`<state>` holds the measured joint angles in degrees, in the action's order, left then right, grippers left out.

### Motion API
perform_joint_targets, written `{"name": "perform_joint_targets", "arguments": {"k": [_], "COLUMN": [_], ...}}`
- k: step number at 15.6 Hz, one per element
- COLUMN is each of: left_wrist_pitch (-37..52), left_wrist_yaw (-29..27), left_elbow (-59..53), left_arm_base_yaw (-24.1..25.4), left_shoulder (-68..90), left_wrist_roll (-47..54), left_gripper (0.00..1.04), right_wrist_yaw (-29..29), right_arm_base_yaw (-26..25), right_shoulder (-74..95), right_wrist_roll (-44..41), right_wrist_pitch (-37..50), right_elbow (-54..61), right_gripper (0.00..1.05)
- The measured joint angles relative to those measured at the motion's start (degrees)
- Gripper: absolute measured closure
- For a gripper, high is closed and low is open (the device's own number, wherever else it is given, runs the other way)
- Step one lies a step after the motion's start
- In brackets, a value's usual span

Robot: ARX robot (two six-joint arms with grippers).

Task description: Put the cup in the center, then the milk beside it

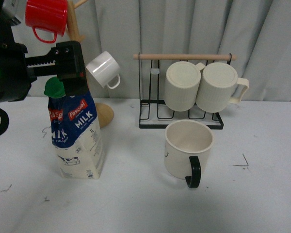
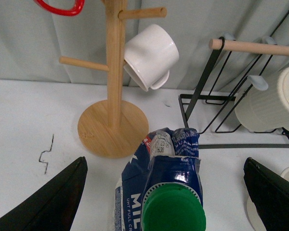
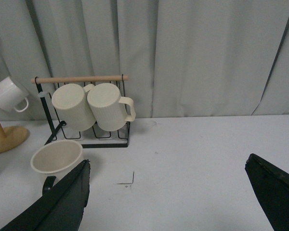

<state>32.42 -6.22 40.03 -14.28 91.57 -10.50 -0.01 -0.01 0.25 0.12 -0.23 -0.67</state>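
The milk, a blue-and-cream carton with a green cap, stands upright at the left of the white table. My left gripper hovers just over its top, open, with a finger on either side of the cap and apart from it. The milk fills the lower middle of the left wrist view. The cup, a wide cream mug with a black handle turned to the front, stands upright right of centre. It also shows in the right wrist view. My right gripper is open and empty over bare table, right of the cup.
A wooden mug tree behind the milk carries a red mug and a small white mug. A black wire rack behind the cup holds two ribbed cream mugs. A grey curtain closes the back.
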Motion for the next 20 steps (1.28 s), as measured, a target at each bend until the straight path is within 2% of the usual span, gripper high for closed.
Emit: {"name": "perform_joint_targets", "arguments": {"k": [9, 10, 18, 19, 20], "left_wrist_pitch": [5.55, 5.77, 5.01, 4.72, 4.07], "left_wrist_yaw": [-0.90, -1.03, -2.32, -2.69, -2.82], "left_elbow": [-0.50, -0.63, -1.01, -1.01, -1.01], "left_arm_base_yaw": [-1.27, -1.38, -3.02, -3.32, -3.98], "left_shoulder": [11.69, 11.93, 11.10, 10.80, 10.40], "left_wrist_roll": [-2.12, -2.27, -2.54, -2.54, -2.51], "left_gripper": [0.07, 0.11, 0.97, 1.03, 1.03], "right_wrist_yaw": [0.00, 0.02, 0.00, 0.00, 0.00], "right_arm_base_yaw": [0.00, 0.00, 0.00, 0.00, 0.00], "right_shoulder": [0.00, 0.00, 0.00, 0.00, 0.00], "right_wrist_roll": [0.00, 0.00, 0.00, 0.00, 0.00], "right_wrist_pitch": [0.02, 0.02, 0.02, 0.02, 0.02], "right_elbow": [0.00, 0.00, 0.00, 0.00, 0.00], "right_gripper": [0.06, 0.06, 0.06, 0.06, 0.06]}}
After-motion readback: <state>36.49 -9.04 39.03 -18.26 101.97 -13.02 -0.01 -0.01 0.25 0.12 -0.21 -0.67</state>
